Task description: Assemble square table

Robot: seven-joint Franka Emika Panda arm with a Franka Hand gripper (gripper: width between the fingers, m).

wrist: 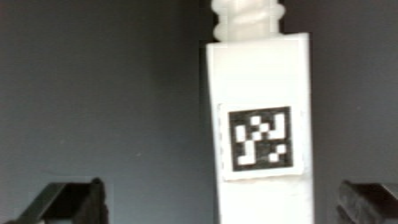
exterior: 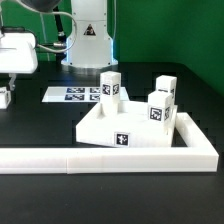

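1. My gripper (wrist: pixel 210 205) is spread wide and holds nothing; one white leg block (wrist: pixel 258 105) lies between the fingers (wrist: pixel 68 203), clear of both.
2. The square table slab (exterior: pixel 128 128) sits lower right in the exterior view, tucked inside the white rail (exterior: pixel 110 158).
3. The marker board (exterior: pixel 72 95) lies mid-left, with bare black table (exterior: pixel 35 125) around it.

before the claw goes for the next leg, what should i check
1. Claw open: ok, fingers stand wide apart in the wrist view.
2. Loose leg lined up: not ok, it lies nearer one finger than the other.
3. Leg's threaded end visible and pointing away from the claw: ok.
4. Claw low enough to close on the leg: cannot tell.
5. Three legs upright on the square slab: ok.
6. Fourth corner socket free: ok, nothing stands at that corner.
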